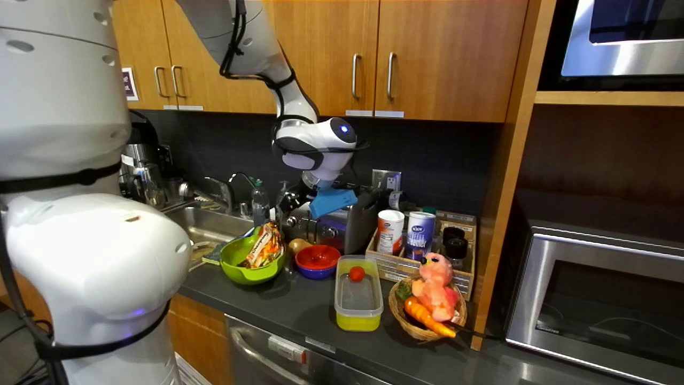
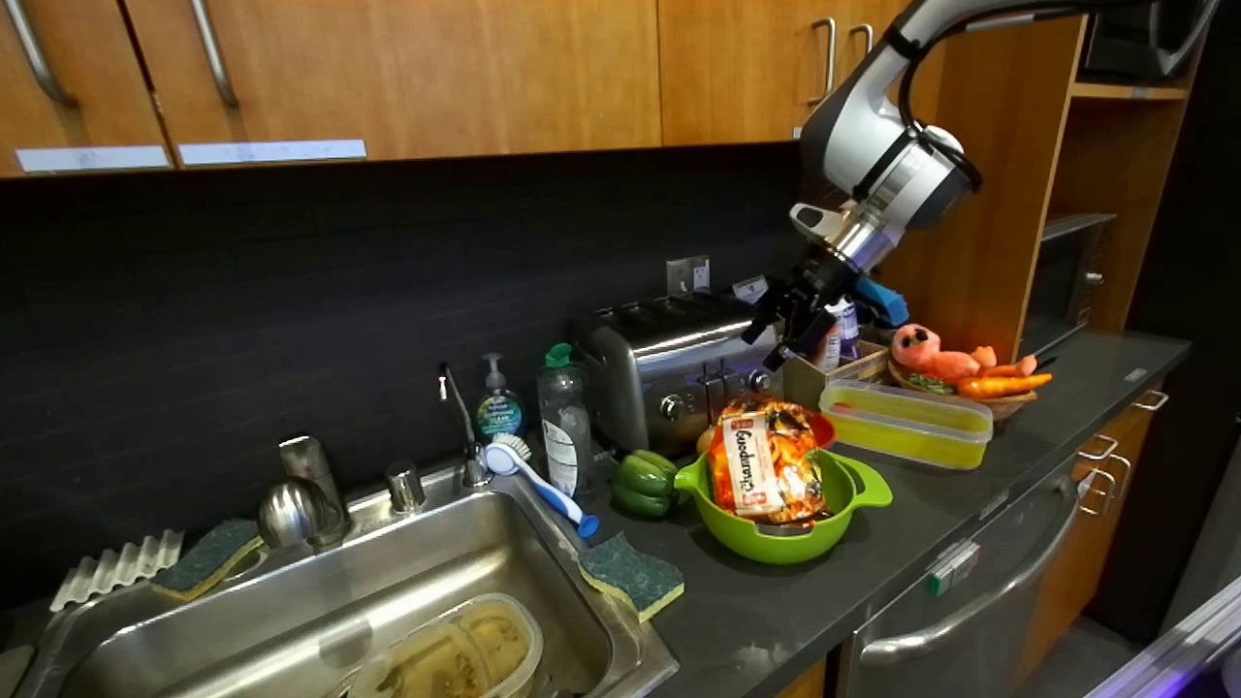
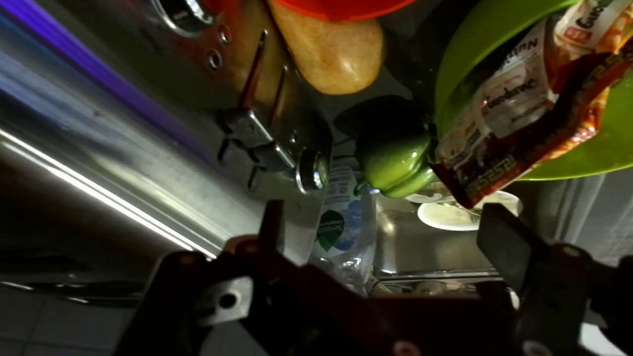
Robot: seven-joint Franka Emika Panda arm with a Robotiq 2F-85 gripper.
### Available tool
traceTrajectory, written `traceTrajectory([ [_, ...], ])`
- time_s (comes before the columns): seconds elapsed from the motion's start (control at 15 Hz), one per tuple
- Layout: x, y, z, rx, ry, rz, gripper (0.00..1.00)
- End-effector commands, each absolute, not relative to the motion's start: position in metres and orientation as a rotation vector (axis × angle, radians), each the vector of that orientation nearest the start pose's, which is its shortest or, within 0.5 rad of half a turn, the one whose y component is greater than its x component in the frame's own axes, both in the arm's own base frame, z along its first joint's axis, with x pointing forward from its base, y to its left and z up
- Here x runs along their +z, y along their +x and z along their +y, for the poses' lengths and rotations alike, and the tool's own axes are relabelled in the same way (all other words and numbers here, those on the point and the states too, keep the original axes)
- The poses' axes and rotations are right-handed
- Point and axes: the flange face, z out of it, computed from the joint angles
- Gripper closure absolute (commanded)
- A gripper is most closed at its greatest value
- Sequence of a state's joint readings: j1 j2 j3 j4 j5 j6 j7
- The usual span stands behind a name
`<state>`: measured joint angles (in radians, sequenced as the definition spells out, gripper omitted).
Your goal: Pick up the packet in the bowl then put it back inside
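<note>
The lime-green bowl (image 1: 235, 264) sits on the counter beside the sink, also seen as a green bowl (image 2: 780, 546) from the sink side. Inside it the orange-red packet (image 2: 766, 465) leans upright and rises above the rim. My gripper (image 2: 763, 347) hangs above the bowl, in front of the toaster, apart from the packet. In the wrist view the gripper (image 3: 382, 205) is open, its two fingers wide apart with nothing held between them. There the packet (image 3: 514, 106) and part of the bowl (image 3: 613, 148) show at the upper right, beyond the right finger.
A steel toaster (image 2: 669, 364) stands close behind the bowl. Around it are a green pepper (image 2: 645, 483), a clear bottle (image 2: 565, 417), a red bowl (image 1: 319, 258) and a yellow-green container (image 1: 358, 299). The sink (image 2: 543, 523) borders one side; wooden cabinets (image 1: 326, 48) hang above.
</note>
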<state>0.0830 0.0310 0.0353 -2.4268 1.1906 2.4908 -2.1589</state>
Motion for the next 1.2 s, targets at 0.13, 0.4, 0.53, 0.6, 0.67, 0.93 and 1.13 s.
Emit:
traceTrajectory([
  [0.13,0.289,0.488,0.056,-0.877,-2.286,-1.513,0.00],
  [0.4,0.277,0.482,0.060,-0.736,-2.363,-1.433,0.00],
  [0.53,0.280,0.475,0.064,-0.658,-2.384,-1.403,0.00],
  [0.6,0.282,0.473,0.065,-0.624,-2.396,-1.392,0.00],
  [0.67,0.285,0.471,0.066,-0.593,-2.404,-1.386,0.00],
  [0.93,0.306,0.470,0.069,-0.519,-2.440,-1.390,0.00],
  [1.13,0.313,0.468,0.076,-0.466,-2.415,-1.369,0.00],
])
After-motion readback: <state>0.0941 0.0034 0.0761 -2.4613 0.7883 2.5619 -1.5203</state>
